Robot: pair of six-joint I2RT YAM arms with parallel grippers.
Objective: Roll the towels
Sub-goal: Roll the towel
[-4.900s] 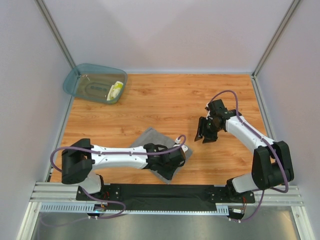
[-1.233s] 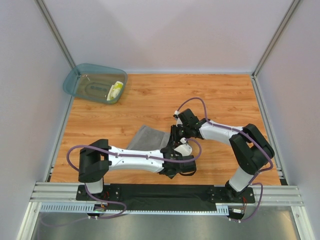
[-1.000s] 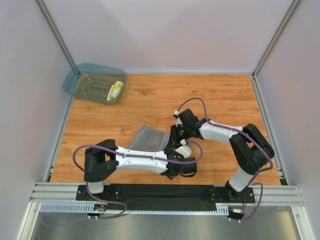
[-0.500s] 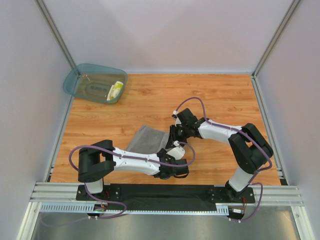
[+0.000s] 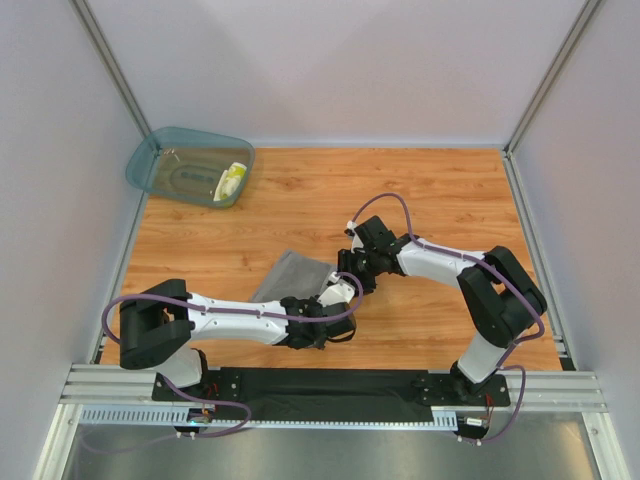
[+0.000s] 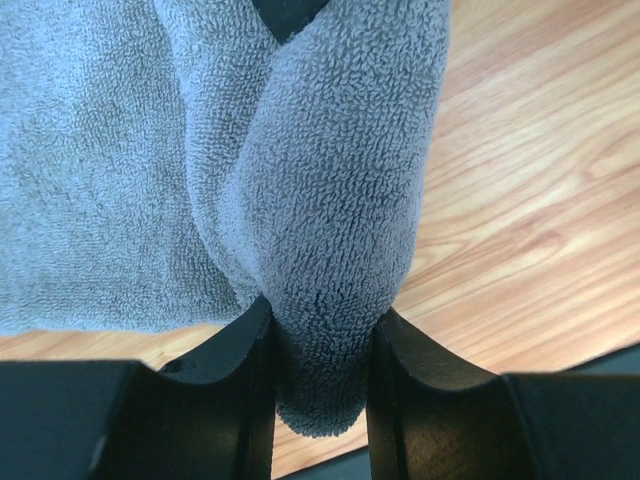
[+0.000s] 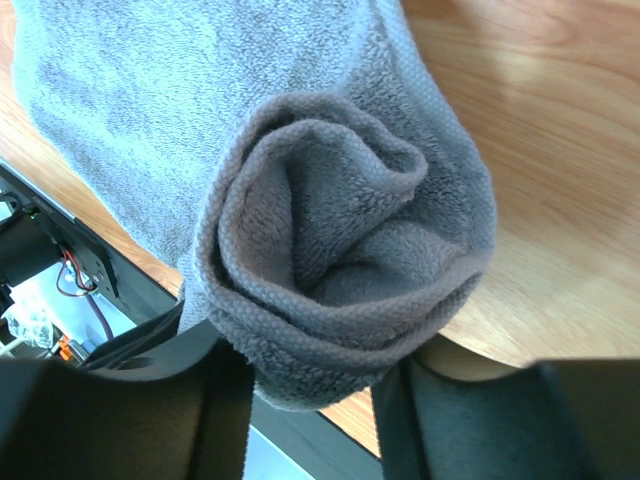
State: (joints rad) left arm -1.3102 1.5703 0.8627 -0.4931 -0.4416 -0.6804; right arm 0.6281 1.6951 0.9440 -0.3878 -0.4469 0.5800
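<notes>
At the far left we see a translucent teal plastic tub (image 5: 143, 172), well apart from the large grey terry towel (image 5: 292, 274) and beyond it; a small yellow-and-white patterned cloth (image 5: 232, 181) lies in the tub's right end; the grey terry towel rests on the wooden worktop (image 5: 430, 190), its left part flat and its right edge wound into a thick roll; the left hand (image 6: 320, 340) is at the near end of that roll, its two fingers (image 6: 245, 345) pinching the terry so that it narrows between them; the right hand (image 7: 310, 390) meets the roll's far end, where we look straight into the spiral; its fingers (image 7: 225, 400) flank that end, and we cannot tell whether they press it or merely stand beside it.
</notes>
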